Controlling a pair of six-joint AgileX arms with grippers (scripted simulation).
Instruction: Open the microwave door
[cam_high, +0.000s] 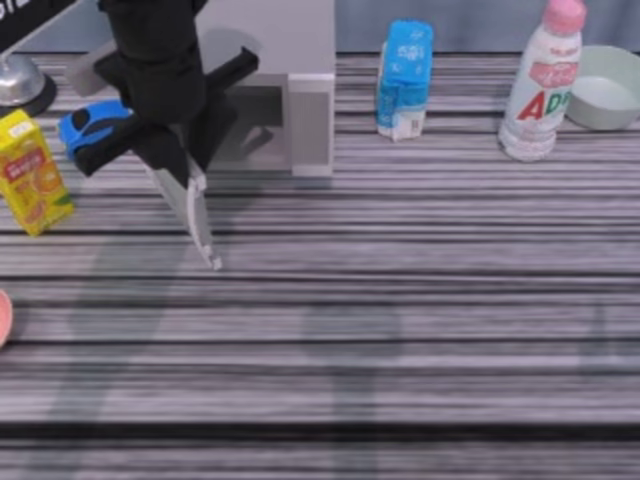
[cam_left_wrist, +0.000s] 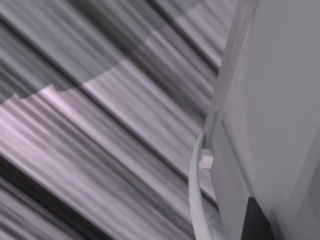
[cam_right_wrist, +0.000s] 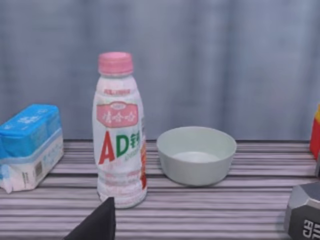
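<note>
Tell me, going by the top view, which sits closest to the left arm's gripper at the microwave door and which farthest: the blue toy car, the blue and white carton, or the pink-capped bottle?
From the left gripper, at the open microwave door:
1. Blue toy car, just to its left.
2. Blue and white carton, right of the microwave.
3. Pink-capped bottle, far right, beside the bowl.

Right of my tool: blue carton (cam_high: 404, 80), pink-capped bottle (cam_high: 540, 85), pale bowl (cam_high: 603, 87). Left: yellow juice box (cam_high: 30, 172).
</note>
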